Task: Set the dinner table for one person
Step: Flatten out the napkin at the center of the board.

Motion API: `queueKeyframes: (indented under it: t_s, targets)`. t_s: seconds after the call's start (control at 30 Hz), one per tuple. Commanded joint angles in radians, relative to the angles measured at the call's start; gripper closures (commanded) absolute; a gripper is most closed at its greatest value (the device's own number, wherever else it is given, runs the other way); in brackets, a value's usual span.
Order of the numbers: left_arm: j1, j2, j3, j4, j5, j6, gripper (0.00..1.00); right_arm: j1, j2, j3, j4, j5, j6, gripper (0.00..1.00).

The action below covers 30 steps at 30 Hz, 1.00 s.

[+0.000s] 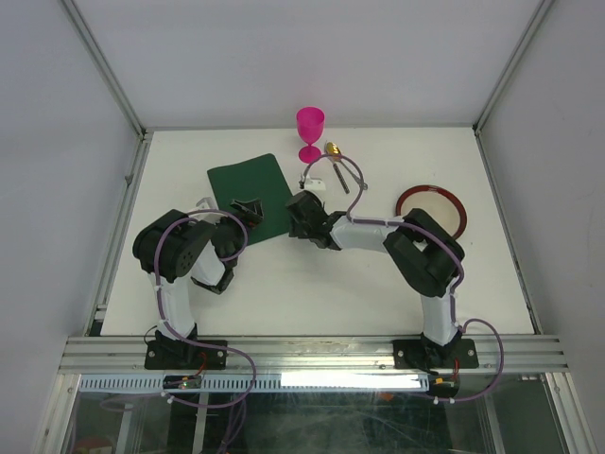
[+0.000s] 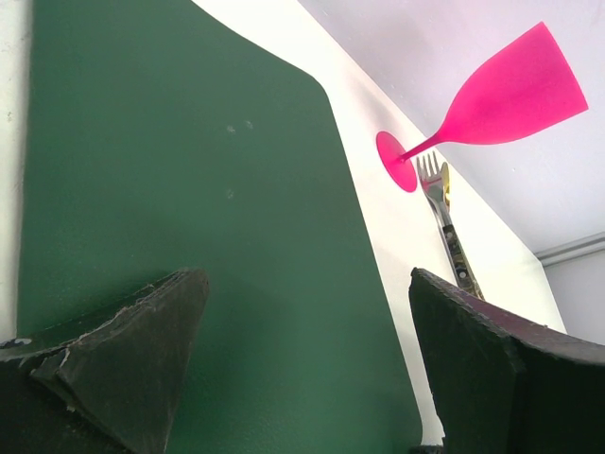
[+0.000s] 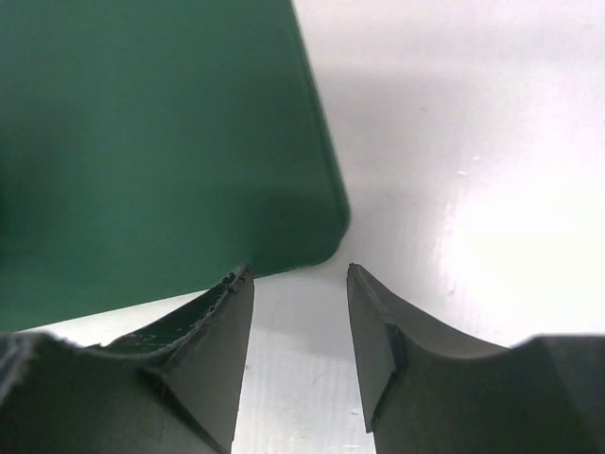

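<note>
The dinner table [image 1: 284, 284] lies flat under both arms, its white top carrying a green placemat [image 1: 248, 187]. The left gripper [image 1: 248, 210] hangs over the mat's near edge, jaws spread wide and empty. The right gripper [image 3: 301, 274] sits low at the mat's corner, jaws half apart around bare tabletop. One finger [image 3: 203, 350] perhaps touches the mat.
</note>
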Motion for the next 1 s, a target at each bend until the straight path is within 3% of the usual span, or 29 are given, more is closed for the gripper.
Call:
queueKeyframes:
  t_s: [0.0, 0.97]
  targets:
    - [0.008, 0.032, -0.025, 0.188, 0.018, -0.048, 0.07, -0.026, -0.042, 0.060, -0.040, 0.056, -0.050, 0.53]
    - [0.015, 0.042, -0.022, 0.200, 0.029, -0.055, 0.07, -0.051, 0.058, 0.106, 0.035, -0.074, -0.016, 0.53]
